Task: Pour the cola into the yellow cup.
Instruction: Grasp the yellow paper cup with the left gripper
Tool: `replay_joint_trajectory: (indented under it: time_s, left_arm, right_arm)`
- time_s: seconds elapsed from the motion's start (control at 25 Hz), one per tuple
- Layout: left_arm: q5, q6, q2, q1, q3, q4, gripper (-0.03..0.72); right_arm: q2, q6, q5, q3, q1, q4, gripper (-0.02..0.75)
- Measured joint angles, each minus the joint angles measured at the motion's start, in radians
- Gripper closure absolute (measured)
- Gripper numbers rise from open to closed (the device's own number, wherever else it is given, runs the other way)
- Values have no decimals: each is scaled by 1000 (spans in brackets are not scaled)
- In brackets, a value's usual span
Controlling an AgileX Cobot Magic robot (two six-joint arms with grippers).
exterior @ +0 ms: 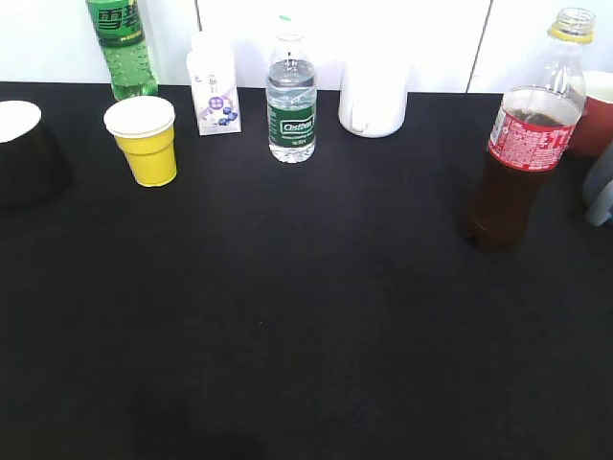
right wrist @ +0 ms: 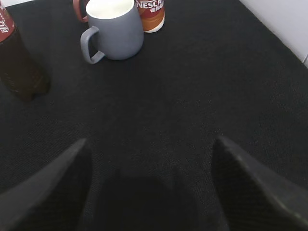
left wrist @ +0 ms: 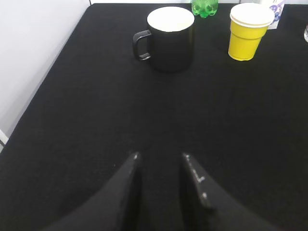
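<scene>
Left pincer (left wrist: 160, 161) hovers well above the black bench (exterior: 306, 326), fingers nearly together, holding nothing. Right pincer (right wrist: 150, 147) is spread wide and empty above the same bench. Landmark: the tall clear plastic cola bottle with red label and yellow neck ring (exterior: 525, 134), uncapped, standing upright. Far to its left stands the small yellow paper cup with white rim (exterior: 144, 140). Just right of the bottle sits a grey handled mug (right wrist: 114, 30).
</scene>
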Motion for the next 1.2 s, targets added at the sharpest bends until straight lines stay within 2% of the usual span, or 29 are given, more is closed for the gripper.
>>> replay_joint_trajectory:
  time_s: [0.36, 0.44, 0.48, 0.56, 0.6, 0.68, 0.76, 0.84, 0.92, 1.04, 1.2]
  left_arm:
    - [-1, 0, 2, 0, 0, 0, 475]
    - [-4, 0, 31, 0, 0, 0, 449]
    - [-8, 0, 67, 0, -1, 0, 387]
    - [-51, 20, 180, 0, -20, -3, 160]
    - [-104, 27, 246, 0, -34, -10, 102]
    - [-313, 35, 378, 0, -53, -62, 111]
    - [-634, 91, 510, -1, -56, -147, 120]
    - [-936, 105, 669, -26, -56, -147, 122]
    - [-1188, 108, 855, -114, -57, -93, 122]
    - [-1334, 108, 1068, -248, -53, -153, 123]
    - [-1703, 108, 1344, -397, 126, -222, 123]
  right_arm:
    - [0, 0, 0, 0, 0, 0, 153]
    - [0, 0, 0, 0, 0, 0, 153]
    - [0, 0, 0, 0, 0, 0, 153]
    - [0, 0, 0, 0, 0, 0, 153]
    - [0, 0, 0, 0, 0, 0, 153]
    - [0, 0, 0, 0, 0, 0, 153]
    - [0, 0, 0, 0, 0, 0, 153]
    - [0, 0, 0, 0, 0, 0, 153]
    - [0, 0, 0, 0, 0, 0, 153]
    - [0, 0, 0, 0, 0, 0, 153]
    - [0, 0, 0, 0, 0, 0, 153]
